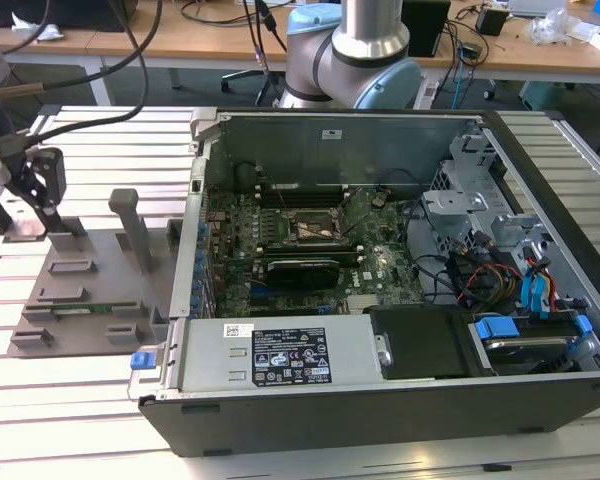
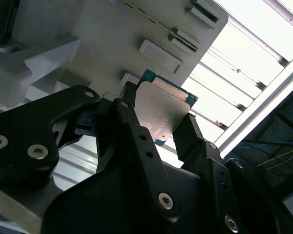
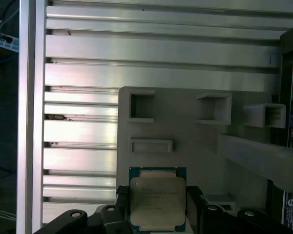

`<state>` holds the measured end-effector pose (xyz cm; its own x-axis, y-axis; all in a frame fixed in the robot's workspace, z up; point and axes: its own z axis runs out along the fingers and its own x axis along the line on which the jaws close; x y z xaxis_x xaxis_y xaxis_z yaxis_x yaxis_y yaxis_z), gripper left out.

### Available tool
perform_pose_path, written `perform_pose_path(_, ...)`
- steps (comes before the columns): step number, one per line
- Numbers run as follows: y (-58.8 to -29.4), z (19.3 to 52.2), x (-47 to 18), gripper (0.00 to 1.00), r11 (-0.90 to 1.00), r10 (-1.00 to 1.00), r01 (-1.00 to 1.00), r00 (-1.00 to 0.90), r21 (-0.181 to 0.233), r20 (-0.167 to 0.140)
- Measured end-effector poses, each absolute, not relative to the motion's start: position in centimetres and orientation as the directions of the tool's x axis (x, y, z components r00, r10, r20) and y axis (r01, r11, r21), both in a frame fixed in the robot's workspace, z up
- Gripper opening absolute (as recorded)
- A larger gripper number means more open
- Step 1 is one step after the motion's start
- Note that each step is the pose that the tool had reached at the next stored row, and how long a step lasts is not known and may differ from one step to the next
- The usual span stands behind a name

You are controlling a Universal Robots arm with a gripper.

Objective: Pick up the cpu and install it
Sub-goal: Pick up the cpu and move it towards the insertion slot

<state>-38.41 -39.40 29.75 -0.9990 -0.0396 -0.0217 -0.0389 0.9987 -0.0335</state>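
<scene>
Where the cpu is: the cpu sits between the 2 black fingers of the gripper, over the edge of the grey fixture block. Whether it rests on the block or hangs just clear of it cannot be told.
Cpu, look: flat square chip with a dull silvery-grey metal lid, clipped corners and a green board rim all round. In the second wrist view the cpu catches pale light on its lid.
Gripper, state: clenched on the cpu, 1 finger against each of 2 opposite edges.
Gripper, place: at the exterior view's left, above the fixture block.
Fixture block, features: shallow rectangular recesses and 1 upright post.
Computer case: open, lying on its side just beside the block, on the exterior view's right.
Inside the case: green motherboard with a dark square socket frame, well apart from the cpu.
In the way: the case's side wall stands between block and motherboard.
Surface: table of aluminium slats.
Room: desks with cables behind; robot arm base behind the case.
</scene>
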Motion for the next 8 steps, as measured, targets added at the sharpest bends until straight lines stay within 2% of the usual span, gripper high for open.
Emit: perform_pose_path(8,-39.40,30.18,-38.41,0.55,0.999,-0.040,-0.039,-0.999,-0.033,-0.022)
